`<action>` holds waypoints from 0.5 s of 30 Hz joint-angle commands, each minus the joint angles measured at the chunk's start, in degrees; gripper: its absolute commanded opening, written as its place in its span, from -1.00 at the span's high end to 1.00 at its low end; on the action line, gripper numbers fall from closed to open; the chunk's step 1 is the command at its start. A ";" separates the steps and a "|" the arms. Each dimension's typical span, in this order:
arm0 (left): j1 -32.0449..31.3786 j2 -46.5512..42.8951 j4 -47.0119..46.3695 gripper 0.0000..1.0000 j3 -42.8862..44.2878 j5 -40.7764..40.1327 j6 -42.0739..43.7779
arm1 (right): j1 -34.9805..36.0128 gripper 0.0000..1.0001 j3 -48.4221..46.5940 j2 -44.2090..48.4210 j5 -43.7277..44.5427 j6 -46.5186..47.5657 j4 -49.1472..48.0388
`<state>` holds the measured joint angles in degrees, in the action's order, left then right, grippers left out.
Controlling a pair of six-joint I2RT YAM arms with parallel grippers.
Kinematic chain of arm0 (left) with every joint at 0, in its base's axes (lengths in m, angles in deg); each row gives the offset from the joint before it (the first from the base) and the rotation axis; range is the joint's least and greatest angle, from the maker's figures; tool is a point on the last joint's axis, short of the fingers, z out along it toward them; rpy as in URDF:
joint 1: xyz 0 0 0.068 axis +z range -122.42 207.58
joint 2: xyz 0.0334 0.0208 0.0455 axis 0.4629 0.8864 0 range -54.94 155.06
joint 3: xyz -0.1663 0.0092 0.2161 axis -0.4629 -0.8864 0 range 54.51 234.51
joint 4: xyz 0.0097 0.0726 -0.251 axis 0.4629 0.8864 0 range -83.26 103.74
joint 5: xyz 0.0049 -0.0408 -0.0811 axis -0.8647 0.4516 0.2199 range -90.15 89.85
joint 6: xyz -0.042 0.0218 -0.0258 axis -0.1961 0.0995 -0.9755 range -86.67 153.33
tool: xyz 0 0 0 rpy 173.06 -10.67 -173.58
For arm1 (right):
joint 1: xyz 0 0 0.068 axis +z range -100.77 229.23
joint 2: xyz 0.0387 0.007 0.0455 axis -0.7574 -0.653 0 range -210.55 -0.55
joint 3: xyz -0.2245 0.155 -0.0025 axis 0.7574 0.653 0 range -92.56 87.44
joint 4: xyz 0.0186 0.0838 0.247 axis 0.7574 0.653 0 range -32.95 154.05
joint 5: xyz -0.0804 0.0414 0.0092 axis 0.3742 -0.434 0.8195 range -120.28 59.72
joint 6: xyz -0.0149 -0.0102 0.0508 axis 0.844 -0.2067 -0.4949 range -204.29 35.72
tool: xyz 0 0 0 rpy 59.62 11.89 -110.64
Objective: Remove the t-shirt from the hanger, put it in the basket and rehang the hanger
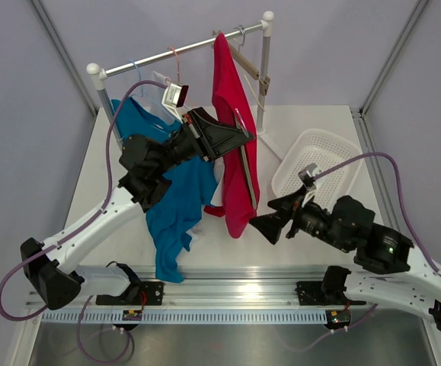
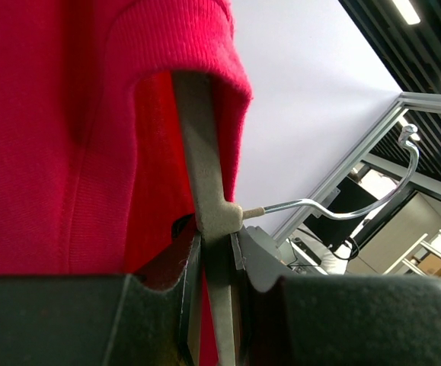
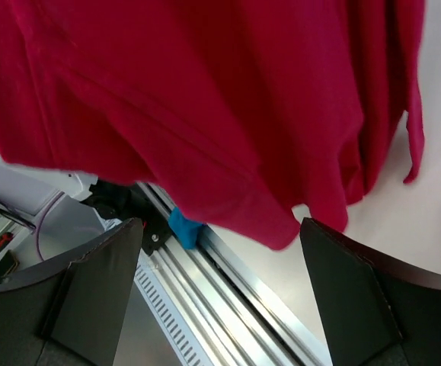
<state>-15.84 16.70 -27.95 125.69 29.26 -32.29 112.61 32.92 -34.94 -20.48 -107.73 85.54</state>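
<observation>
A red t-shirt [image 1: 231,114] hangs on a grey felt hanger [image 2: 205,175] with a metal hook [image 2: 372,200]. My left gripper [image 1: 239,139] is shut on the hanger's neck, just below the hook, and holds it beside the rack; the jaws [image 2: 216,255] pinch the grey bar with red cloth [image 2: 52,114] on one side. The hook shows free in the air. My right gripper [image 1: 266,226] is open and empty just right of the shirt's lower hem [image 3: 281,229]. Its two fingers are spread wide, apart from the cloth.
A clothes rack [image 1: 182,52] stands at the table's back with more hangers. A blue t-shirt [image 1: 176,194] hangs down left of the red one, behind my left arm. A white basket [image 1: 334,145] sits at the right. The metal rail [image 1: 228,290] runs along the near edge.
</observation>
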 commanded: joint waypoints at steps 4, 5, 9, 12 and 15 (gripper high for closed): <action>-0.53 0.08 -8.81 1.00 -0.34 -0.84 -1.87 | 0.43 -0.65 2.04 -6.56 -0.06 5.42 -13.89; -0.61 0.00 -8.89 1.00 -0.42 -0.84 -2.05 | 0.35 -0.46 2.40 -6.48 2.65 6.21 -15.64; -0.70 -0.62 -8.81 1.00 -0.78 -1.46 -2.66 | 0.35 0.99 6.35 -6.04 5.23 5.52 -20.05; -0.70 -0.27 -7.41 1.00 0.10 -1.11 -2.67 | 0.43 1.00 8.37 -4.55 -0.56 2.18 -17.34; -0.70 0.78 -5.91 1.00 4.22 0.47 -3.10 | 0.43 1.00 10.65 -2.00 -3.30 -2.03 -9.70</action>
<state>-16.11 17.57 -29.42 125.03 29.13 -34.67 112.61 41.79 -38.81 -21.22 -105.96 72.05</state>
